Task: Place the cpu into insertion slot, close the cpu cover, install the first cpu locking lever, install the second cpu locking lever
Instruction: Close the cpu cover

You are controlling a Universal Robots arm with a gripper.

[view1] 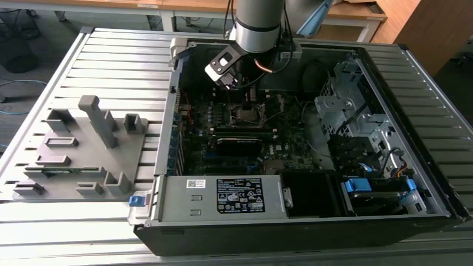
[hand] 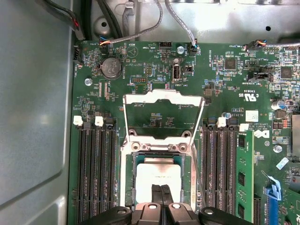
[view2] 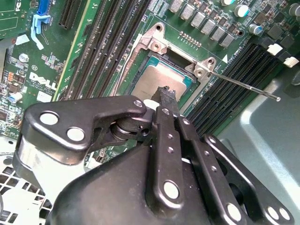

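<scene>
The cpu lies flat in the insertion slot, its grey top showing; it is also in the second wrist view. The cpu cover is open, swung away from the slot with its cut-out over bare board. My gripper is shut, fingertips pressed together right over the cpu's top; whether they touch it I cannot tell. The second wrist view shows the same shut gripper. A thin locking lever sticks out free beside the slot. In the exterior view the gripper hangs above the slot.
Black memory slots flank the socket on both sides, with a green memory module in one. Cables hang near the case wall. The power supply and drive cages fill the case. A grey fixture stands at the exterior view's left.
</scene>
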